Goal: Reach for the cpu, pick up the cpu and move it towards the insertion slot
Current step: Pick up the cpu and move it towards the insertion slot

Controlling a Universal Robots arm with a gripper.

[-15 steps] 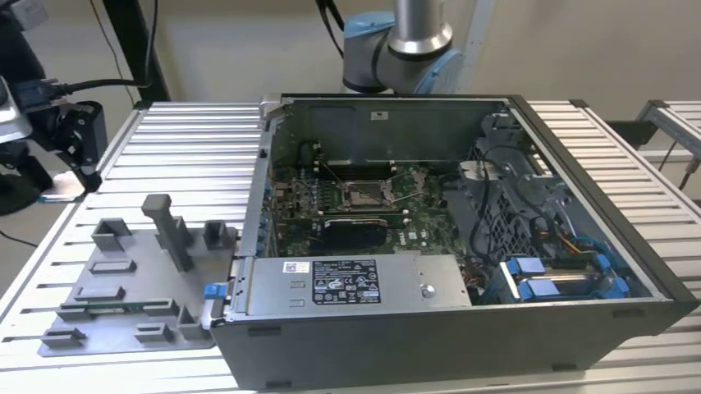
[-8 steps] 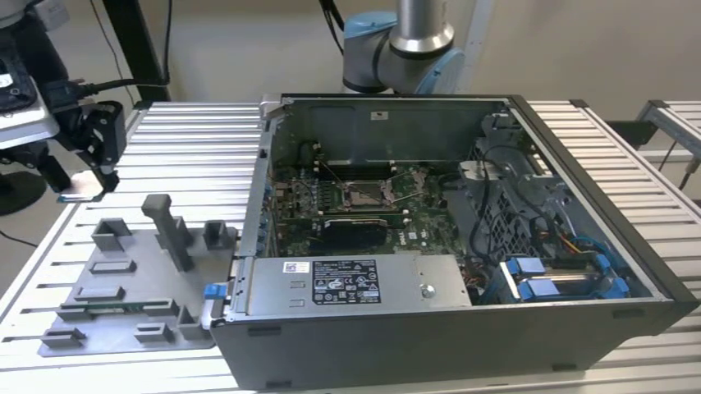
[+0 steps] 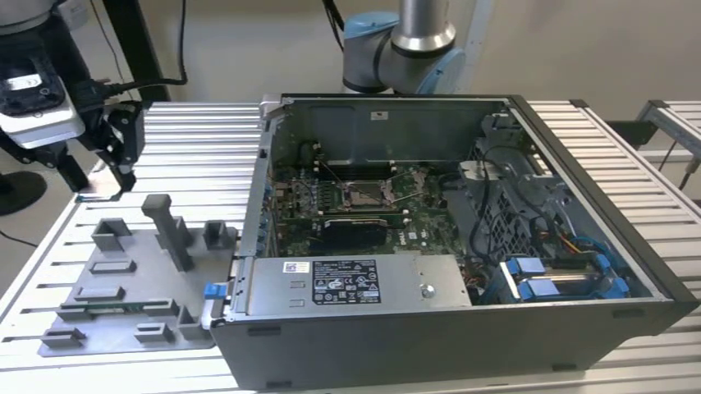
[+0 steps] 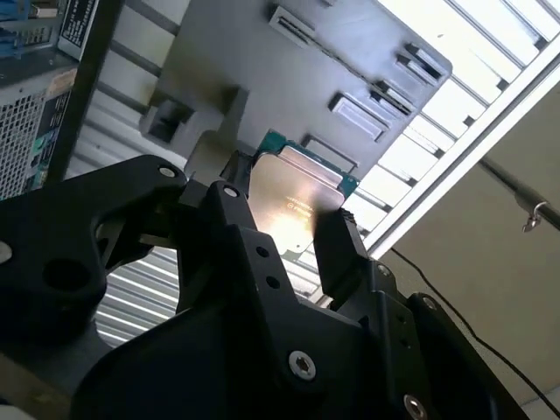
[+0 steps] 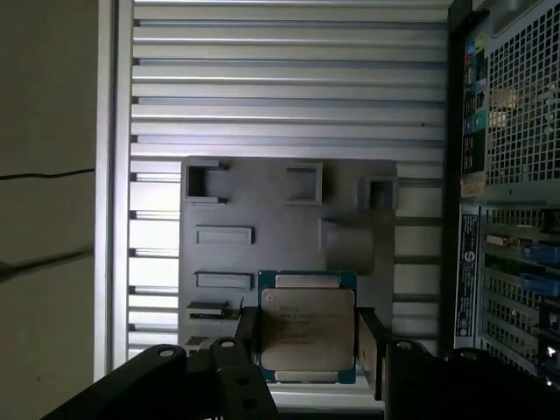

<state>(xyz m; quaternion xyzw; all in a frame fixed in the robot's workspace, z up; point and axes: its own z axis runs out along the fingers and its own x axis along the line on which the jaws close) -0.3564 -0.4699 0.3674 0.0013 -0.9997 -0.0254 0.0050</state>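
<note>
In both wrist views my gripper (image 5: 308, 339) (image 4: 287, 219) is shut on the cpu (image 5: 306, 325) (image 4: 293, 197), a thin square chip with a pale silver face and a green rim, pinched by its two opposite sides between the black fingers (image 5: 373, 343). It hangs above the grey fixture plate (image 5: 289, 223). In the exterior view the gripper (image 3: 118, 152) is above the table at the exterior view's left, high over the fixture plate (image 3: 121, 283). The insertion slot (image 3: 367, 193), a silver-framed socket, lies on the green board inside the open computer case (image 3: 460, 328).
Upright grey blocks (image 3: 170, 234) and low holders stand on the fixture plate. The case walls, a power supply (image 3: 350, 283), cables and blue drive clips (image 3: 547, 279) surround the board. The arm's base (image 3: 400, 49) rises behind the case. The slatted table (image 3: 197, 139) runs around everything.
</note>
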